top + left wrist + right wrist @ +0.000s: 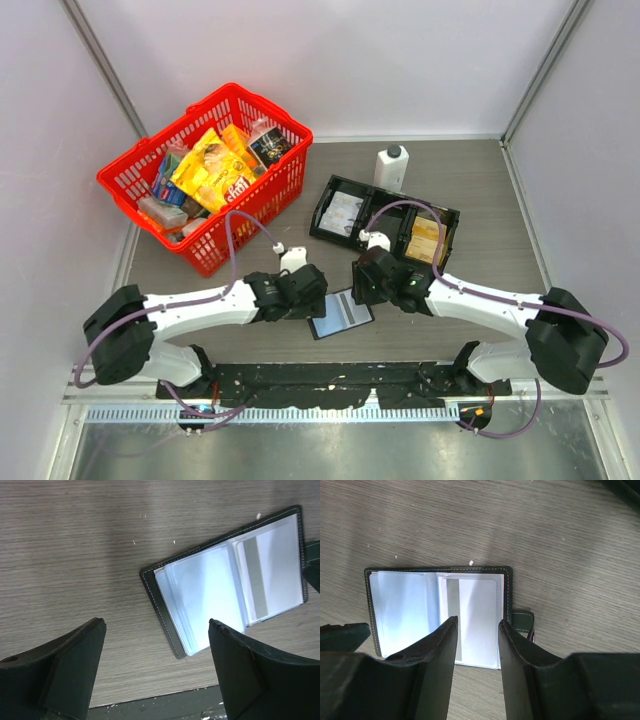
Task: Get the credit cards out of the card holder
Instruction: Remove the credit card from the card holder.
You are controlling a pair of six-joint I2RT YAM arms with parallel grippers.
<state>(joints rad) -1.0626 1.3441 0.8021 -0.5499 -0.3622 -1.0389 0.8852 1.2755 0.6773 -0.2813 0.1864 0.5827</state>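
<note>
Top view: high behind arms, looking down on whole tabletop [480, 190]. Wrist views: close, facing down past left tool [156, 625], right tool [477, 621]; all share card holder [341, 313] between.

Left arm [190, 305] and right arm [490, 300]: smooth white link shells, bulky black joint housings [118, 335] at the shoulders, black blocks at the wrists with a small white piece [292, 256] on top. Thin purple cable [229, 238] looped along each arm, long black slotted base plate [320, 379] under both. Left gripper [156, 624] and right gripper [477, 621] matte black, fingers [70, 675] thick and wedge-shaped with flat inner faces, one small round hole in the outer side of a left finger.
</note>
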